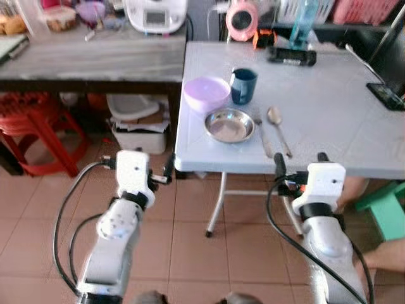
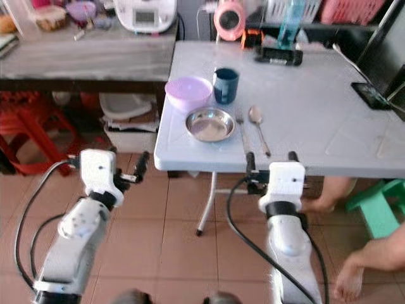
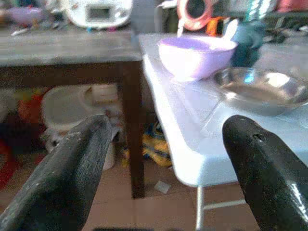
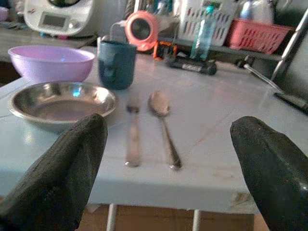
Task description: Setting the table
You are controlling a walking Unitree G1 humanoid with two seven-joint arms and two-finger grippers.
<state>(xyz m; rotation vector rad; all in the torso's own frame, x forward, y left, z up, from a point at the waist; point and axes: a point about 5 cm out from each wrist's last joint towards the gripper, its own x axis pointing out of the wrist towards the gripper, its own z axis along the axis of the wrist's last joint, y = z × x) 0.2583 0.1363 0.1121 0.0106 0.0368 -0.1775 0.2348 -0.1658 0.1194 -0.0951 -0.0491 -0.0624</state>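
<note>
My right gripper hangs just short of the near edge of the white worktop, fingers spread wide and empty, facing the fork and spoon lying side by side. My left gripper is also wide and empty, off the worktop's corner. Left of the cutlery sit the steel plate, the purple bowl and the blue mug, grouped close. The setting looks laid out; I judge the next move is reaching in to straighten whichever piece needs it.
</note>
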